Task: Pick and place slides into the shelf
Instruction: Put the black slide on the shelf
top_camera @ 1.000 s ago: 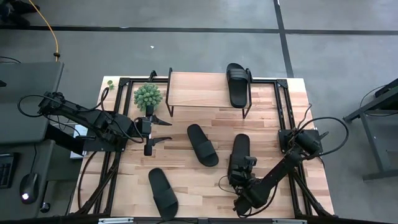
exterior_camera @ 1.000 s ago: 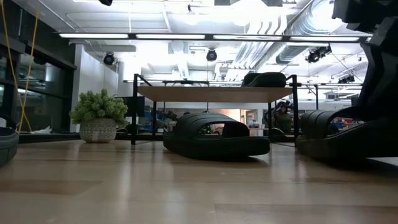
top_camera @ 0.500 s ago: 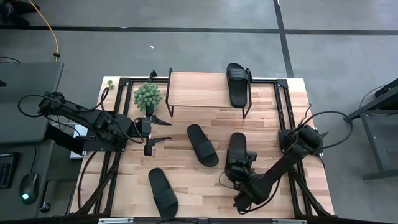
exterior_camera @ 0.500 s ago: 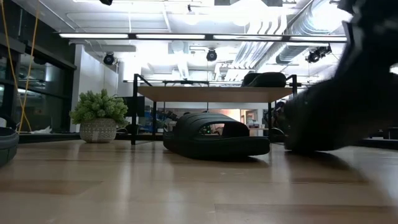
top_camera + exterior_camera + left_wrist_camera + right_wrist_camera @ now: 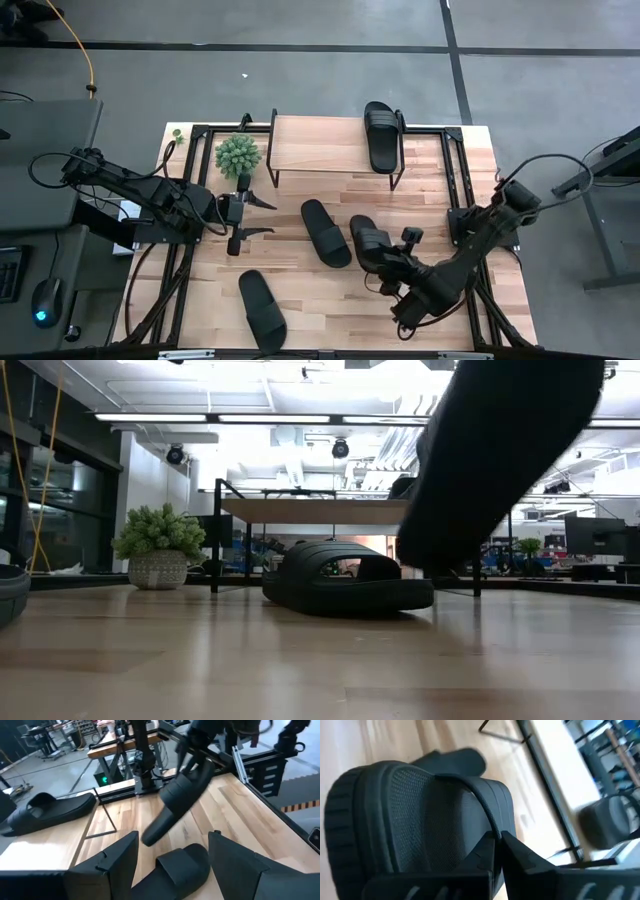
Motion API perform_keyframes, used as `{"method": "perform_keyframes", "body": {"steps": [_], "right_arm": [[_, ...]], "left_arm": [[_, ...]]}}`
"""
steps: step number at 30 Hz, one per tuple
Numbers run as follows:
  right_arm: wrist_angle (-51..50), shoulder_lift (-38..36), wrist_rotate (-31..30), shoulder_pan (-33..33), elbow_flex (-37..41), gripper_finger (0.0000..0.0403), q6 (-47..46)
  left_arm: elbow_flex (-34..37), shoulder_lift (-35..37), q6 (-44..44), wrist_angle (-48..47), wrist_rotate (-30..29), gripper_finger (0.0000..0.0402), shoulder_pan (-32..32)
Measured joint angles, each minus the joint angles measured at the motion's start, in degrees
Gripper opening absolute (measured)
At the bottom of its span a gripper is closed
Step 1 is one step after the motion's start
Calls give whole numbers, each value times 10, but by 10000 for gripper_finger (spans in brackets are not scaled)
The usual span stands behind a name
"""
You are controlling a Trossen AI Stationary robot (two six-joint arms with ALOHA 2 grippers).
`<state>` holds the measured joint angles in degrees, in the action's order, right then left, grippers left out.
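Note:
My right gripper (image 5: 397, 268) is shut on a black slide (image 5: 366, 243) and holds it in the air over the table's right half. In the low view this slide (image 5: 500, 450) hangs tilted above the table. A second slide (image 5: 326, 232) lies flat on its sole at the table's middle. A third slide (image 5: 262, 305) lies near the front edge. A fourth slide (image 5: 383, 135) lies on the shelf's wooden top (image 5: 320, 145). My left gripper (image 5: 252, 216) is open at the table's left, its fingers pointing at the middle slide (image 5: 180, 870). My right gripper pinches the edge of the slide's wide strap (image 5: 487, 822) between its two fingers (image 5: 520, 855). The slide is lifted clear of the table and tilted, its lower end (image 5: 430, 550) pointing down toward the table's left.
A small potted plant (image 5: 237, 155) stands by the shelf's left legs. Black frame rails (image 5: 455, 170) run along the table's right and left sides. Bare wood (image 5: 320, 300) lies between the front slide and the right arm.
My right gripper has gone up and a little toward the table's back with the slide. The slide, which lay flat on the table, is now lifted clear, tipped steeply and turned about.

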<state>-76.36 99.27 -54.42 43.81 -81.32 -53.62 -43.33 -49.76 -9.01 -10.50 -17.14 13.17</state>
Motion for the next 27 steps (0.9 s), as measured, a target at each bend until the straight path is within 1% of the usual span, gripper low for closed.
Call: {"method": "perform_keyframes", "body": {"steps": [4, 7, 12, 15, 18, 23, 27], "right_arm": [[1, -31, -35, -1, 0, 0, 19], [10, -50, -70, -1, 0, 0, 38], [47, -77, -109, -5, 0, 0, 85], [89, -90, -140, -11, 0, 0, 120], [142, -101, -156, -19, 0, 0, 175], [249, -118, -158, -36, 0, 0, 279], [358, -132, -142, -45, 0, 0, 395]], "left_arm": [[0, 0, -10, 0, 4, 221, 0], [0, 0, -14, -2, 31, 221, 0], [0, 0, -30, 1, 63, 221, 0], [0, 0, -33, 2, 66, 221, 0], [0, 0, -41, 2, 66, 221, 0], [0, 0, -43, 2, 66, 221, 0], [0, 0, -49, 2, 66, 221, 0]]}}
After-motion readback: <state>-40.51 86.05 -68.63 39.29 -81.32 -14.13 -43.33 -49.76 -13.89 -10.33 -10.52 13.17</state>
